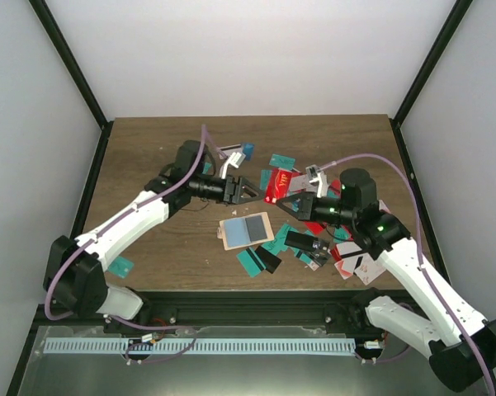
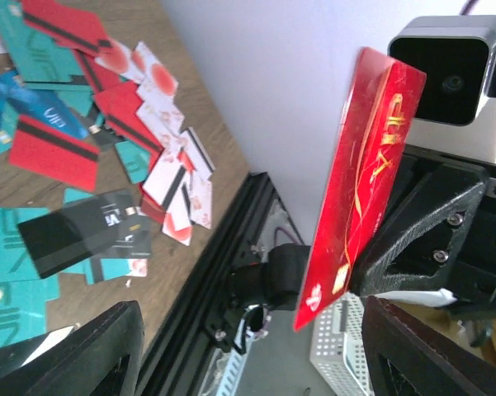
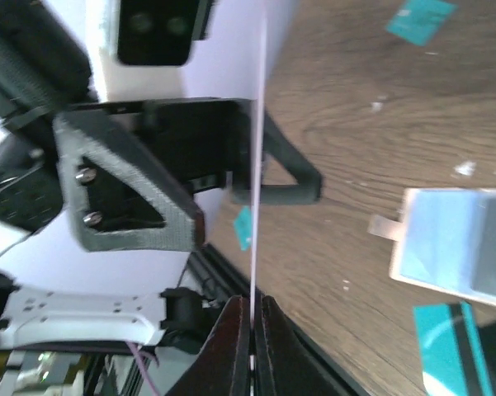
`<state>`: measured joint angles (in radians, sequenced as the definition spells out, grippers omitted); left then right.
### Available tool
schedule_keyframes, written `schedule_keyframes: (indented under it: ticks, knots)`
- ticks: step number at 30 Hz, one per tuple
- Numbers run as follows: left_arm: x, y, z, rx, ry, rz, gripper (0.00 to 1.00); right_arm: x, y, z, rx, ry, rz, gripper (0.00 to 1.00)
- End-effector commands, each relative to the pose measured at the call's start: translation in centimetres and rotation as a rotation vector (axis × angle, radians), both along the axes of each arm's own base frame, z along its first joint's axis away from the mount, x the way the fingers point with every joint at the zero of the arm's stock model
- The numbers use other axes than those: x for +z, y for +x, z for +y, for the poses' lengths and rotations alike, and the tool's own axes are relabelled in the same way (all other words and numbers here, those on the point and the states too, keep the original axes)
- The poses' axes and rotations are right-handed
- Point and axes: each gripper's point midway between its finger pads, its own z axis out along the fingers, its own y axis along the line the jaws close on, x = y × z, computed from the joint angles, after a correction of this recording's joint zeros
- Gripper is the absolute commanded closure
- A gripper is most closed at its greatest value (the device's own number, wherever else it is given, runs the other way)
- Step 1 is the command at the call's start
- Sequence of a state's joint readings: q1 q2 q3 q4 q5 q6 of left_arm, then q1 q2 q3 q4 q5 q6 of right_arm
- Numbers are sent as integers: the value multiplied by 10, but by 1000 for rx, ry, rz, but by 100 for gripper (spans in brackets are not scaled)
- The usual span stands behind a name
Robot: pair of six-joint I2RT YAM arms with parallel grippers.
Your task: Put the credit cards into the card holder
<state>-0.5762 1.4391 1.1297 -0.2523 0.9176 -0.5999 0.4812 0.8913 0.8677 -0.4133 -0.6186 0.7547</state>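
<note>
Left pincer (image 1: 248, 191) gapes beside a red card (image 1: 273, 188) that the right pincer (image 1: 287, 196) pinches shut by one edge.
The left one's jaws stand wide with nothing in them, the card raised just in front of their tips, which reads as a hand-over for a better hold. Below the pair the card holder (image 1: 245, 229) lies open on the table (image 1: 148, 148), ready to be filled; loose cards (image 1: 351, 266) litter the wood further right.

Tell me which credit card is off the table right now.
The red plastic card with gold VIP lettering: the right gripper pinches it in the air, while the other cards lie on the wooden table.
</note>
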Motion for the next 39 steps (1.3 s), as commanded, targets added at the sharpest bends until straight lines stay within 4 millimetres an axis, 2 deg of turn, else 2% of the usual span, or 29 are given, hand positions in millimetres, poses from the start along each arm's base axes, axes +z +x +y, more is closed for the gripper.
schedule_keyframes:
  ticks: [1, 4, 9, 13, 15, 16, 17, 18, 19, 21, 25, 31, 36, 37, 39]
  knots:
    - [32, -10, 3, -65, -142, -1, 26, 45, -20, 25, 234, 154, -170, 99]
    - [43, -16, 4, -97, -187, -3, 33, 52, -29, 31, 322, 197, -175, 99]
    - [62, -18, 3, -105, -267, -33, 61, 53, -36, 37, 401, 225, -158, 99]
    - [73, -20, 4, -105, -308, -40, 94, 53, -36, 39, 422, 230, -147, 99]
    - [76, -21, 4, -103, -314, -38, 96, 53, -31, 40, 404, 219, -144, 96]
    - [76, -20, 5, -97, -313, -37, 96, 52, -27, 40, 382, 209, -141, 81]
    - [75, -20, 5, -89, -310, -32, 96, 51, -23, 39, 356, 194, -138, 56]
    - [75, -19, 5, -80, -309, -27, 96, 53, -18, 38, 330, 187, -146, 39]
    - [74, -19, 6, -70, -308, -19, 96, 56, -14, 37, 308, 187, -158, 30]
    - [76, -20, 7, -60, -314, -9, 96, 63, -9, 37, 282, 203, -185, 28]
    - [75, -24, 10, -52, -323, 3, 96, 77, 0, 40, 269, 235, -220, 39]
    - [71, -30, 13, -54, -321, 15, 96, 92, 8, 43, 252, 271, -250, 68]
    - [66, -31, 13, -50, -315, 25, 96, 88, 12, 45, 247, 270, -234, 96]
    - [64, -30, 13, -49, -313, 29, 96, 84, 13, 45, 239, 258, -223, 99]
    - [59, -30, 13, -46, -303, 36, 93, 72, 19, 44, 211, 220, -196, 99]
